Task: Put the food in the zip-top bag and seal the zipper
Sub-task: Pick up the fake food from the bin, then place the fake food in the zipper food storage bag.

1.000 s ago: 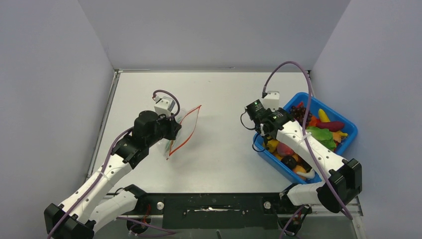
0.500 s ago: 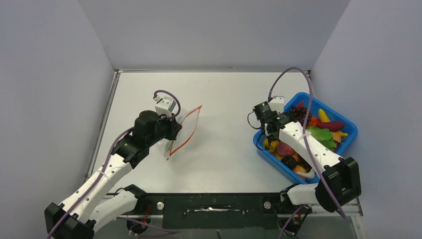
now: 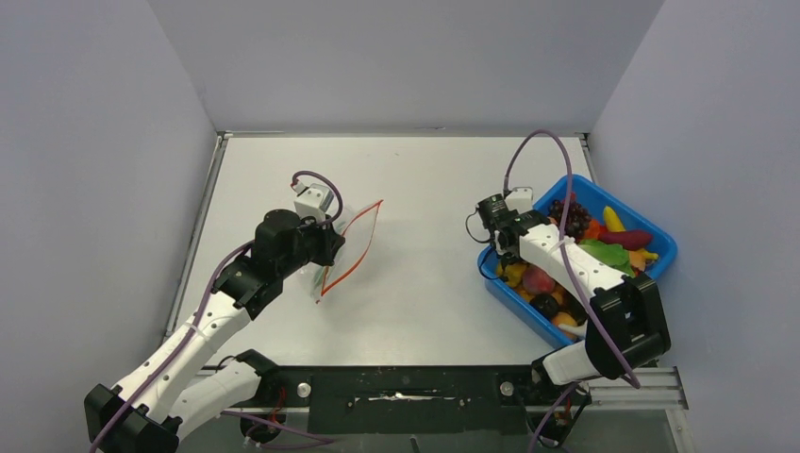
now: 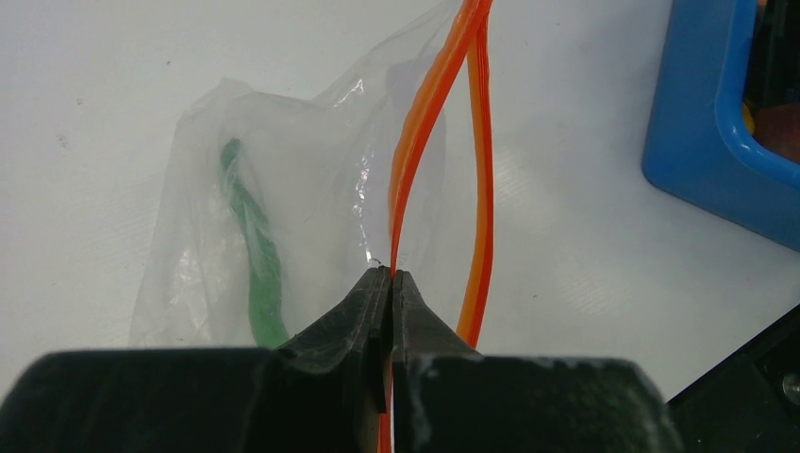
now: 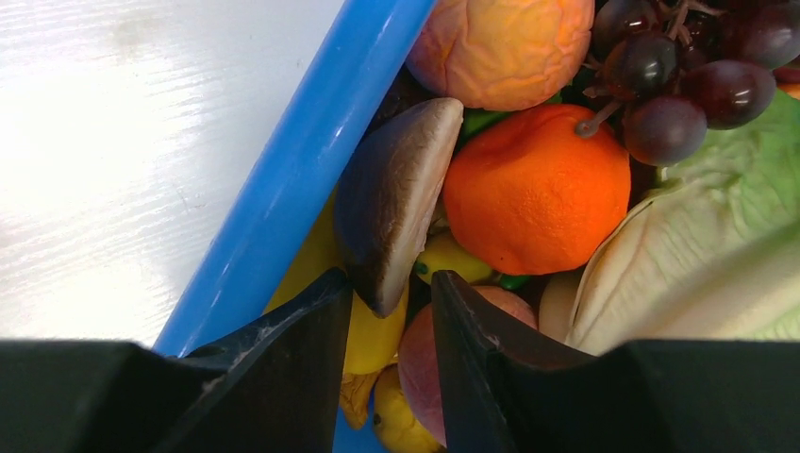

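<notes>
My left gripper (image 4: 391,276) is shut on the orange-red zipper (image 4: 425,113) of the clear zip-top bag (image 4: 311,189) and holds its mouth open above the table. A green food piece (image 4: 255,255) lies inside the bag. In the top view the left gripper (image 3: 325,247) sits at the bag (image 3: 347,241), left of centre. My right gripper (image 5: 391,288) is open, low in the blue bin (image 5: 302,179), its jaws either side of the lower tip of a brown round piece (image 5: 391,198). An orange (image 5: 538,193), dark grapes (image 5: 679,75) and lettuce (image 5: 717,236) lie beside it.
The blue bin (image 3: 660,241) full of toy food stands at the right of the table in the top view, the right gripper (image 3: 505,260) at its left wall. Grey walls close the table on three sides. Purple cables loop above both wrists.
The right gripper has swung a little right and down into the bin's left side, over the food. The left arm and the bag have not moved.
</notes>
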Robot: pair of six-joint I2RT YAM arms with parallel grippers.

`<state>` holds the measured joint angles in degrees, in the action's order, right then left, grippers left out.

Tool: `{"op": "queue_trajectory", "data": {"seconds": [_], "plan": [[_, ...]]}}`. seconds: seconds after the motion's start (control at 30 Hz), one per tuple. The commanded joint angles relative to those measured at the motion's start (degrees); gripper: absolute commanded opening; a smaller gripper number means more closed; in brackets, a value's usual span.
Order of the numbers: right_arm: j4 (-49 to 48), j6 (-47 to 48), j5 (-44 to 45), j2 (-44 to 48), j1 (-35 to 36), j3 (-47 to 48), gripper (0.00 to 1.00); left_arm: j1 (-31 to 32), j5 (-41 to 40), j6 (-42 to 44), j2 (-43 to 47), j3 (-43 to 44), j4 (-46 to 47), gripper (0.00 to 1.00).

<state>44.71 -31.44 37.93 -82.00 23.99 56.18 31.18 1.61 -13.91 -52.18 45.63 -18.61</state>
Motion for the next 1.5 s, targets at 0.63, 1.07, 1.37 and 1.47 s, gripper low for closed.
{"op": "queue_trajectory", "data": {"seconds": [0.63, 1.07, 1.37, 1.47], "plan": [[-1.1, 1.6, -1.1, 6.6, 0.1, 1.0, 0.08, -0.2, 0.4, 0.9, 0.9, 0.3, 3.5, 0.0], [-1.4, 4.0, -12.5, 17.0, 1.1, 4.4, 0.07, -0.3, 0.7, 0.7, 0.4, 0.0, 4.3, 0.0], [-9.8, 1.6, -29.1, 24.1, 2.3, 5.1, 0.06, -0.5, 1.8, -1.4, 0.8, -0.2, 5.9, 0.0], [-14.5, 0.6, -34.9, 25.6, 3.1, 4.4, 0.06, -0.5, 3.6, -2.8, 0.5, -0.1, 6.5, 0.0]]}}
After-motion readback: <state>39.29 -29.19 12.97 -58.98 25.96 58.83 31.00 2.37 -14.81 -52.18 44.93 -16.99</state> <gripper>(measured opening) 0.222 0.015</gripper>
